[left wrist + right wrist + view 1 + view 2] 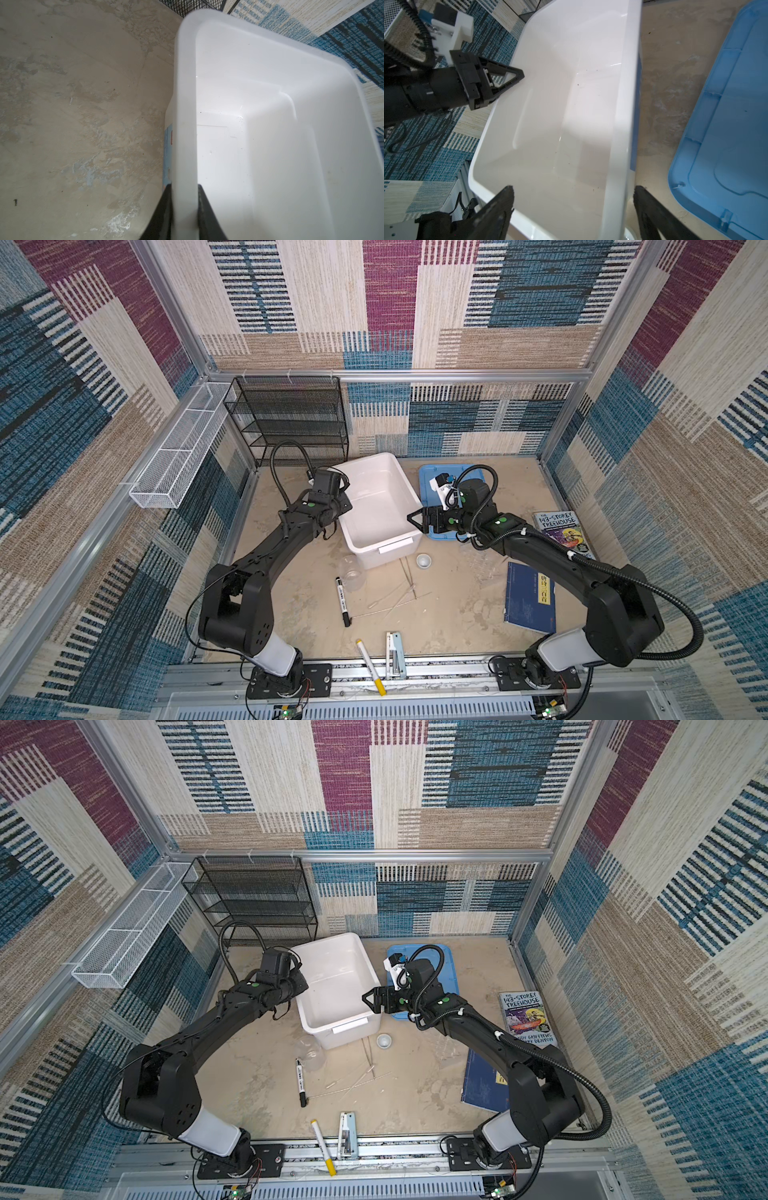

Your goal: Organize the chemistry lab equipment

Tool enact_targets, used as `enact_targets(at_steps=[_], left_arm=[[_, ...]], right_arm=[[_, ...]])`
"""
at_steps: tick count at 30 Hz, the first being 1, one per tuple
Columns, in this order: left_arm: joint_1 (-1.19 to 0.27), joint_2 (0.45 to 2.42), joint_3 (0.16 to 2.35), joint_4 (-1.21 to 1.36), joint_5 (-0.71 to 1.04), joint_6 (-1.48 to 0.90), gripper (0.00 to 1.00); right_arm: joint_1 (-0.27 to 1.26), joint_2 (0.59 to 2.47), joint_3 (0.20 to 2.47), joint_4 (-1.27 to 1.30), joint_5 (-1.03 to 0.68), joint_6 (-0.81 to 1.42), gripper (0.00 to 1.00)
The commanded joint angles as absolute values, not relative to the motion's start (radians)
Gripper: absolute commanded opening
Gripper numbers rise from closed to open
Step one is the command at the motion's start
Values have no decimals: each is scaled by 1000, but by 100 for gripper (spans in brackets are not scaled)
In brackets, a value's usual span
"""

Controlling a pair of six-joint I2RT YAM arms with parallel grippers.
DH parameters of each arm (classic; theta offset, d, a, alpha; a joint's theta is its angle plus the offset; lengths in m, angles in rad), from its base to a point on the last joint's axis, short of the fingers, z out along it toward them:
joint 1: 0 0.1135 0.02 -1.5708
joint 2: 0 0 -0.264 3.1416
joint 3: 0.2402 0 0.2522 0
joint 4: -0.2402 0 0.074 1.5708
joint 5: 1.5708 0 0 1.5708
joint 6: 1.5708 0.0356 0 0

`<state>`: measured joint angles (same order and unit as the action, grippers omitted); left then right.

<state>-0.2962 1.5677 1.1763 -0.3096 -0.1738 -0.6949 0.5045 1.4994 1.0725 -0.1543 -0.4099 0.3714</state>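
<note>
Woven patchwork walls (457,323) close in a beige, scuffed tabletop (457,614). A black mesh shelf (291,418) stands at the back and a white wire basket (178,456) hangs on the left wall. A white bin (376,506) sits in the middle of the table, and a blue lid (428,481) lies flat just beside it.

The left gripper (185,187) has one finger on each side of the bin's left wall, both close against the rim. Whether they pinch it or only stand against it cannot be told. The right gripper (573,187) is spread wide across the opposite wall, one finger inside and one outside. It holds nothing and does not touch the rim.

The bin is empty in both wrist views. The lab gear all lies on the table in front of it:
- A clear beaker (351,572) stands near the bin's front left corner.
- A small white dish (424,560) sits just off the front right corner.
- Some thin clear rods (399,597) lie scattered between them.

Whether tweezers lie among the rods is too fine to tell, and no tubes or rack can be made out with certainty. A black marker (343,601), a yellow-tipped marker (371,666), a blue book (530,597) and a picture book (561,535) lie around.

The task looks barely begun. The bin is being handled, and every piece has yet to be gathered.
</note>
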Motion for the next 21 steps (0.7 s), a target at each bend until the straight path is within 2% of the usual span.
enact_targets(at_steps=[1, 8, 14, 17, 21], left_arm=[[-293, 1540, 1134, -257, -168, -736, 25], [-293, 1515, 1119, -237, -147, -724, 52], [-255, 1573, 1185, -292, -151, -607, 62], [-242, 1620, 1254, -340, -203, -536, 62], [-223, 1677, 1316, -367, -199, -527, 50]], right_arm=[[505, 1537, 1112, -121, -398, 402, 90], [505, 1588, 1160, -127, -370, 399, 89], [504, 1674, 1264, -158, -356, 358, 87], [503, 1682, 1317, -212, -286, 349, 91], [503, 1647, 1337, -277, -220, 346, 95]])
